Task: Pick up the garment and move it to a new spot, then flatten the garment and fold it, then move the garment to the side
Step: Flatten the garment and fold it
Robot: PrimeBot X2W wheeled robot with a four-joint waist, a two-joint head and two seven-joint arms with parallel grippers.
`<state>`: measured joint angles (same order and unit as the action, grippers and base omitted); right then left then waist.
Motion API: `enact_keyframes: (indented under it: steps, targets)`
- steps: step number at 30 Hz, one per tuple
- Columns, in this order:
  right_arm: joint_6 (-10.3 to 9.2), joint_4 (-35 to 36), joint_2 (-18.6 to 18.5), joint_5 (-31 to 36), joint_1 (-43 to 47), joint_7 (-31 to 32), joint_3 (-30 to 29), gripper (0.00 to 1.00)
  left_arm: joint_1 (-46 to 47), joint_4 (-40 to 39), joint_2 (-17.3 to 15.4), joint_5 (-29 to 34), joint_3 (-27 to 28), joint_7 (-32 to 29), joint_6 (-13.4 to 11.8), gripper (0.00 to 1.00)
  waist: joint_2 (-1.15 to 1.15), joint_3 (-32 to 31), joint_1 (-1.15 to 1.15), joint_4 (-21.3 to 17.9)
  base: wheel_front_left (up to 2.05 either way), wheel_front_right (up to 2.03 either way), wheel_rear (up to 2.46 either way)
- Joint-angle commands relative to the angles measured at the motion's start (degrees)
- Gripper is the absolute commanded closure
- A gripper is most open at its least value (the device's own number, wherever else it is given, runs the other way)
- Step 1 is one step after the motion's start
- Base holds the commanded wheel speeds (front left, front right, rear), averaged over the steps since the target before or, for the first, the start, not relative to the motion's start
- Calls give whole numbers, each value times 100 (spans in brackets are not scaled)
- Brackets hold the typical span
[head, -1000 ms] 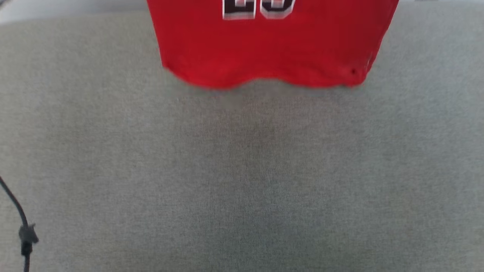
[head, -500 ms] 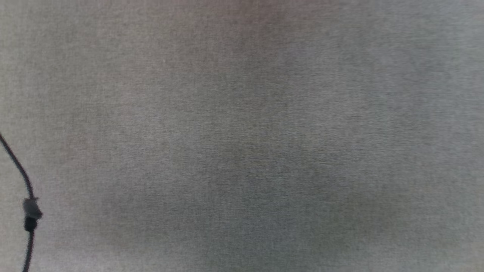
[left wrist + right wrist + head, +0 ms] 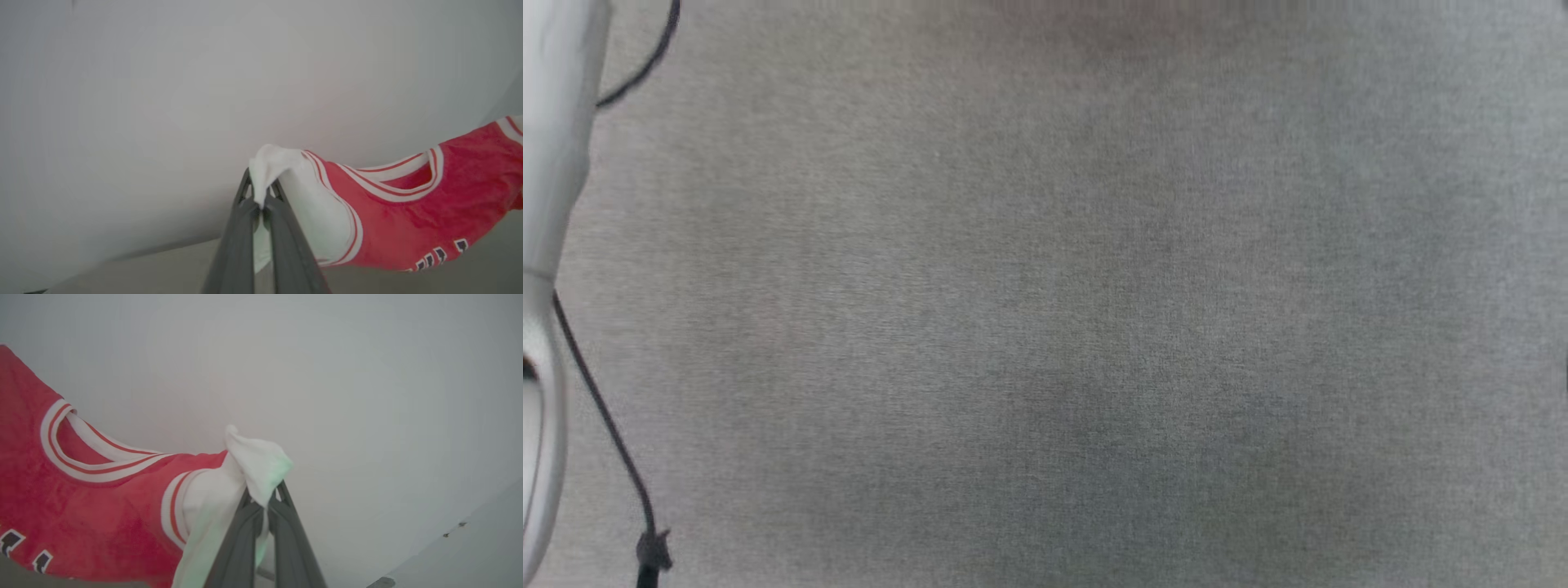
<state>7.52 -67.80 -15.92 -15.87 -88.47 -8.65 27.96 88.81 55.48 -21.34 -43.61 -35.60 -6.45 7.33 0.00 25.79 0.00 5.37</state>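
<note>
The garment [image 3: 408,212] hangs stretched in the air in front of a pale wall, red body with striped collar and white sleeves. My left gripper [image 3: 261,196] is shut on one white sleeve, the cloth bunched above its dark fingers. In the right wrist view the garment [image 3: 81,506] runs off to the left, and my right gripper [image 3: 261,498] is shut on the other white sleeve. Part of the block lettering shows near the bottom edge of both wrist views. The head view looks down on the grey fabric surface [image 3: 1094,327].
My left arm's pale forearm [image 3: 547,245] stands along the left edge of the head view, with a thin black cable [image 3: 613,441] running beside it. A plain pale wall [image 3: 163,102] backs both wrist views.
The head view has tilted down, so the garment's red hem at its top edge a second ago has left the picture. The left forearm has come into that view.
</note>
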Motion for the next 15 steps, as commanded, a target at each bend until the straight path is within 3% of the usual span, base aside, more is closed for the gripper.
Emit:
enact_keyframes:
  steps: [1,5,10,15]
  targets:
    - [-6,129,-2,-294,224,116,95,100,-216,-82,-161,-150,-74,-203,13,100,0,-233,0,82,0,0,0]
    - [-6,839,-272,-1169,906,671,671,100,-792,-560,-427,-585,-316,-907,14,100,0,-480,0,119,0,0,0]
    - [-6,2209,-927,-2349,1781,1519,1283,100,-1594,-1206,-777,-957,-464,-1613,12,100,0,-677,0,146,0,0,0]
    - [-6,3532,-1642,-3190,2595,2120,1438,100,-2524,-2281,-1194,-1155,-533,-2032,-358,100,0,-742,0,140,0,0,0]
